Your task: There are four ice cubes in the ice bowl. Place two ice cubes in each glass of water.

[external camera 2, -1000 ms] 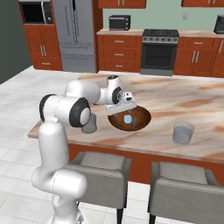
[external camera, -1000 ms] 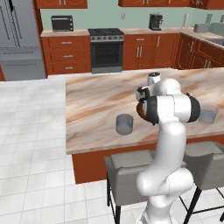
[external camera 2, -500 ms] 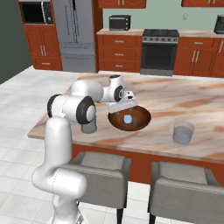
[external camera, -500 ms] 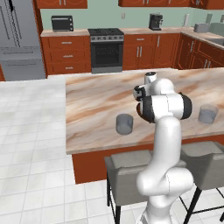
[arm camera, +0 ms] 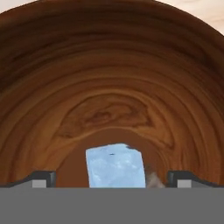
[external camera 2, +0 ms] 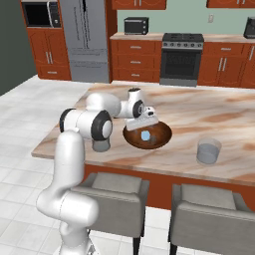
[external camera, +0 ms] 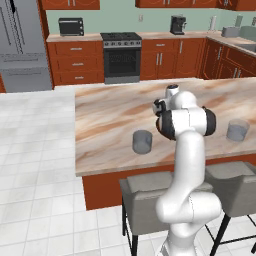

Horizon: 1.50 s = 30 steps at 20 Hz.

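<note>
From the left base cam, the arm's elbow hides the bowl, but you can see one glass (external camera: pixel 142 141) sitting on the counter (external camera: pixel 110 120) left of the arm and the other glass (external camera: pixel 237 129) off to its right, well apart from each other. From the right base cam the bowl (external camera 2: pixel 147 135) is clear: it sits on the counter between the two glasses, with the gripper (external camera 2: pixel 143 122) hanging low over its middle and an ice cube (external camera 2: pixel 145 135) visible in the middle of the bowl. One glass peeks out behind the arm left of the bowl, the other stands well right of it. Hand cam looks straight into the bowl, and the cube sits right between the finger tips (arm camera: pixel 41 179), jaws spread wide, nothing held. I can only make out one pale blue block there; can't tell if more are stacked behind it. What could go wrong: the bowl's curved floor lets a slick cube skate sideways when one finger touches first, or the fingers hit the wood before closing and shove the bowl toward a glass.
</note>
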### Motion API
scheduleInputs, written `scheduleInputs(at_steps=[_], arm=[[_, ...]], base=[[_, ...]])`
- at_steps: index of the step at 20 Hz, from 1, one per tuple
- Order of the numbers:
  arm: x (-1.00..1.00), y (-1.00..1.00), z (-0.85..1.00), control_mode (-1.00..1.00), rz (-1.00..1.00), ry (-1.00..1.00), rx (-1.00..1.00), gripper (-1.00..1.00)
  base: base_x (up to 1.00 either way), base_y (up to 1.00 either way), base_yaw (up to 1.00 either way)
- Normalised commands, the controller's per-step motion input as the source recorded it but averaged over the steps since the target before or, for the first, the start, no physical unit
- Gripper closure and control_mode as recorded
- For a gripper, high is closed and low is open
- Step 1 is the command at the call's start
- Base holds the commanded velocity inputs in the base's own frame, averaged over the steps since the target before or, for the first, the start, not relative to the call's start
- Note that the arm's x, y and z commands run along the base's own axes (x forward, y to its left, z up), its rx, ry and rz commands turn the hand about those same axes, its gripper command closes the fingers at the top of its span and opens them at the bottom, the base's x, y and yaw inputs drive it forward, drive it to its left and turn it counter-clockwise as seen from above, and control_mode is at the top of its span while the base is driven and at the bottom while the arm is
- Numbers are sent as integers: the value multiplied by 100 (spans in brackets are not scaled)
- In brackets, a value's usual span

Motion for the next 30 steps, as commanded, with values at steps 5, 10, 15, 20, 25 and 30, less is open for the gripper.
scheduleInputs(at_steps=[5,10,15,20,25,30], arm=[[-25,-7,-1,-100,0,-1,4,-100],[0,0,-19,-100,0,0,0,-100],[10,0,-36,-100,0,0,0,-100],[0,0,-15,-100,0,0,0,-100],[0,0,-7,-100,0,0,0,-100],[-2,0,0,-100,0,-1,0,100]], base=[[0,0,0],[0,0,0],[0,0,0],[0,0,0],[0,0,0],[0,0,0]])
